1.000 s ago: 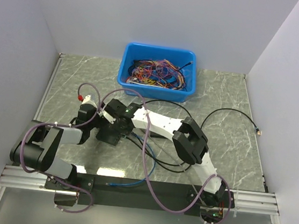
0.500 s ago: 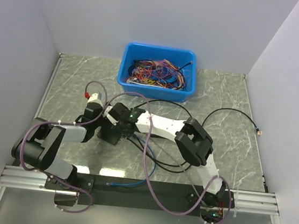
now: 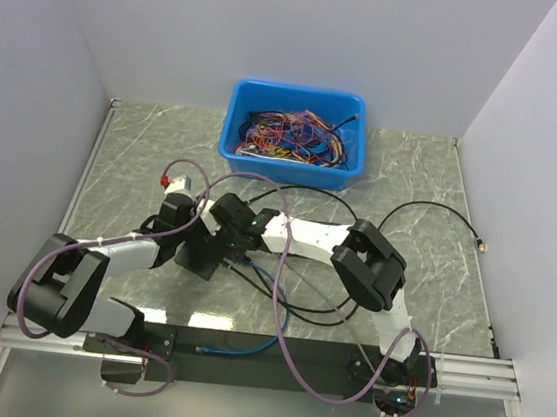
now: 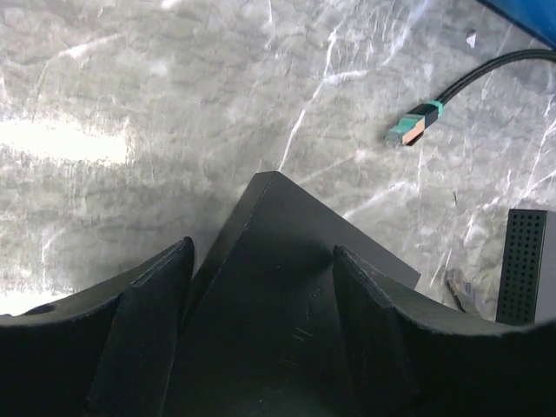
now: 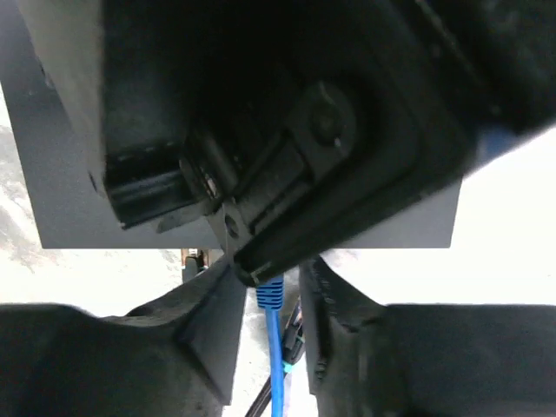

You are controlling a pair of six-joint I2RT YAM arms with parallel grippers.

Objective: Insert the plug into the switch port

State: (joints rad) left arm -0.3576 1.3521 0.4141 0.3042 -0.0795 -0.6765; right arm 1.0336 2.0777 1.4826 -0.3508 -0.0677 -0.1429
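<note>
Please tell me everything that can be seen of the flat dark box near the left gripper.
The switch box is a flat, matte, dark charcoal rectangle with sharp corners. It sits between the jaws of the left gripper, which are open around it, one corner pointing out over the marbled table. In the right wrist view a blue cable with a ribbed boot reaches its edge; whether the plug is seated cannot be told.

Ref switch box [image 3: 195, 259]: bin [image 3: 288, 172] w/ wires [image 3: 292, 135] behind & slightly R; loose cable end [image 3: 482, 248] far R; plug's cable [image 3: 231, 344] in front.
</note>
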